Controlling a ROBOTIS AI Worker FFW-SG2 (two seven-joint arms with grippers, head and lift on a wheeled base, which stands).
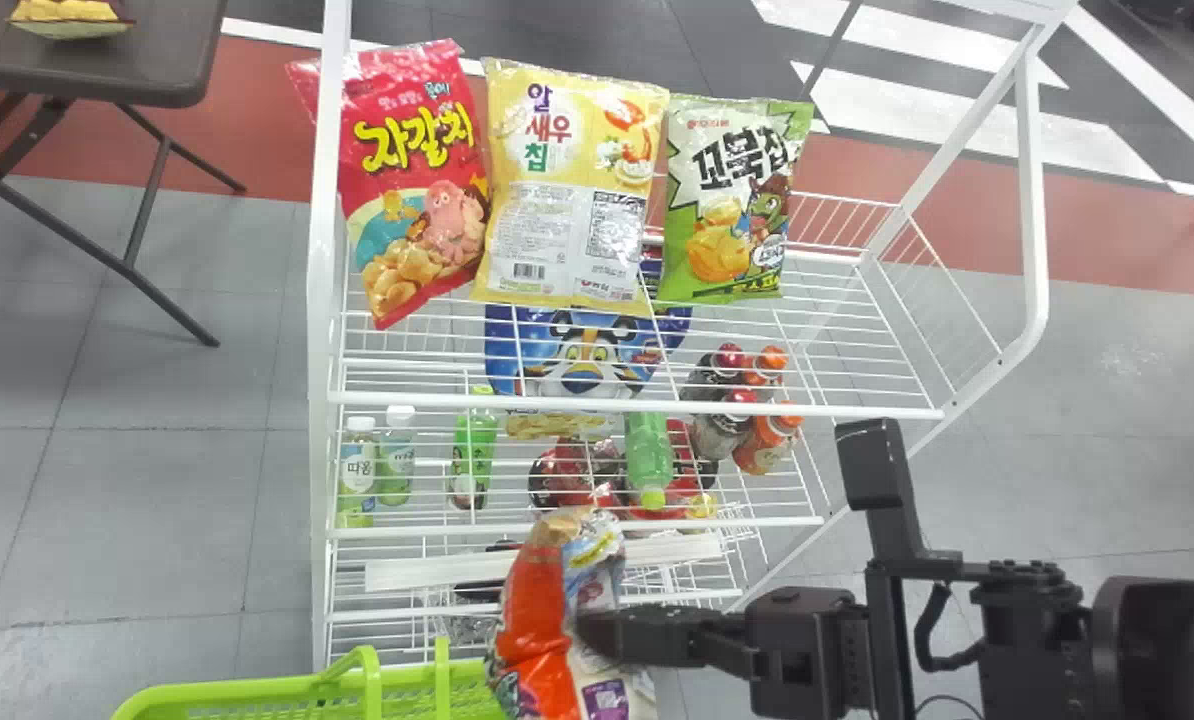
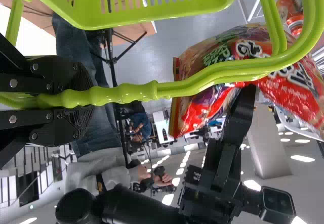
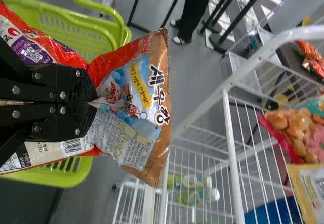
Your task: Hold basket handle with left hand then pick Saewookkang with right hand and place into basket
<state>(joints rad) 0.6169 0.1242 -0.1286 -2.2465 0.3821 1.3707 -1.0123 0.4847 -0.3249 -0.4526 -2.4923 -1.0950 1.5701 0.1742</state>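
Left wrist view: our left tool point(image 2: 83, 100) pinches the basket handle point(image 2: 131, 92); our right tool point(image 3: 92, 102) grips the Saewookkang point(image 3: 134, 90) near the basket point(image 3: 104, 28). With picking apparently done, we next need to carry it squarely over the basket and let go.

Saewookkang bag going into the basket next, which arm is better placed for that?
The right, I'd judge: its tool grips the Saewookkang bag close to the green basket, while the left tool is occupied holding the basket handle.
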